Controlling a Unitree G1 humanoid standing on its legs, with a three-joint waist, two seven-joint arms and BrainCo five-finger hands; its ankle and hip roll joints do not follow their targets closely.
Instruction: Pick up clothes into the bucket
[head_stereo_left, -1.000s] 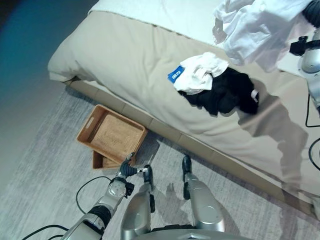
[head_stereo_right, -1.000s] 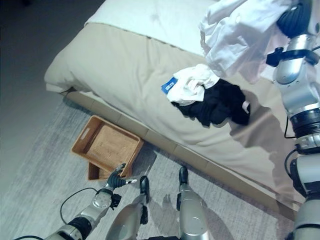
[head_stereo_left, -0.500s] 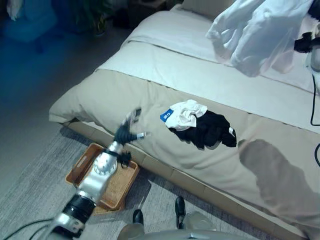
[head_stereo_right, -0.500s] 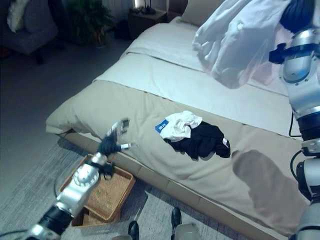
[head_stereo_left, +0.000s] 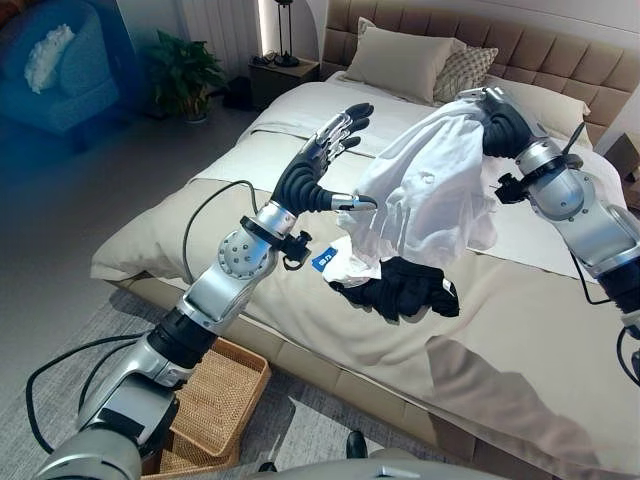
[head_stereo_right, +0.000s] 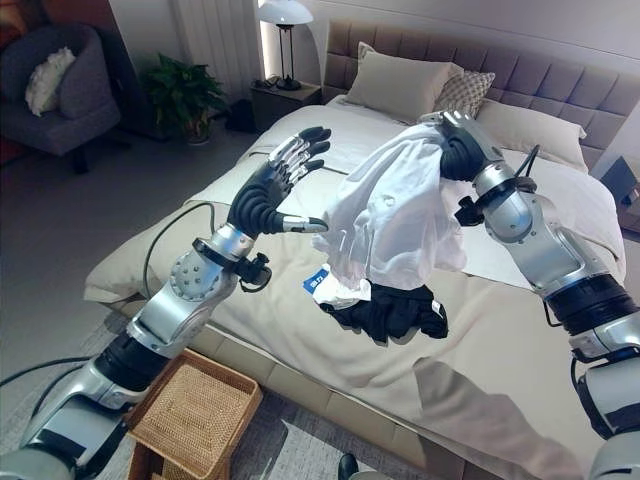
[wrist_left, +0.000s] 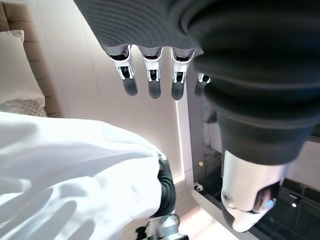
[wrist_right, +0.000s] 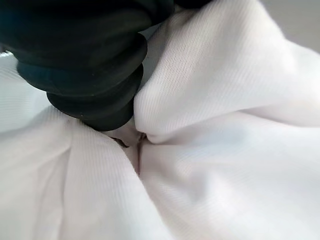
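Right hand is bunched into the white shirt hanging over the bed, left hand spread beside it; light, limp, likely to drape — gather the loose hem.

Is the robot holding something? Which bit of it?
Yes. The right robot hand holds the white shirt by a bunched-up top part, so the rest hangs over the bed. The left robot hand is open and holds nothing.

Tufted headboard, lit bedside lamp, armchair beyond.
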